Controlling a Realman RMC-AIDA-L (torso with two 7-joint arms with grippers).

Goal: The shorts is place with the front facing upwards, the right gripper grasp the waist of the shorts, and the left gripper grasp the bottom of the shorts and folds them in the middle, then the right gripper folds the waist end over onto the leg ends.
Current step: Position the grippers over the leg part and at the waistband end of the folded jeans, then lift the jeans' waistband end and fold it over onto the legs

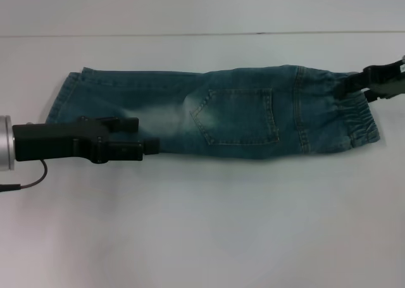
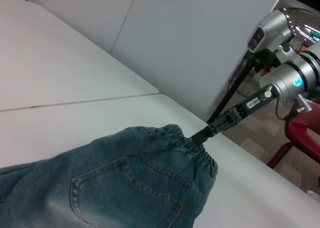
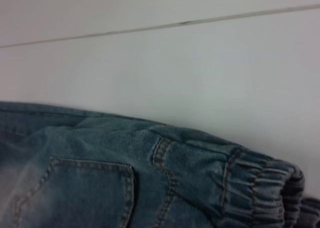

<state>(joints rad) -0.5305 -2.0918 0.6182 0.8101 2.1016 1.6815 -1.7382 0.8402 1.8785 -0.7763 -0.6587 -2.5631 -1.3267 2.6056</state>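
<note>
On white tabletop (image 1: 202, 225), at left: black two-fingered left gripper (image 1: 147, 136) with thin trailing cable, fingers lying over pale faded patch of the small blue-green denim shorts (image 1: 215, 114), wide apart, no cloth visibly pinched. Across the middle: shorts already folded lengthwise into one narrow band, stitched pocket (image 1: 237, 117) uppermost, flat double-stitched leg ends (image 1: 63, 95) toward the left and clear of the fingers. At right: puckered, darker elastic waist of the shorts (image 1: 361, 120), far corner met by black right gripper (image 1: 354, 82); seen from left wrist, tip buried in gathers (image 2: 200, 136), apparently clamped on the band, finger gap hidden.
</note>
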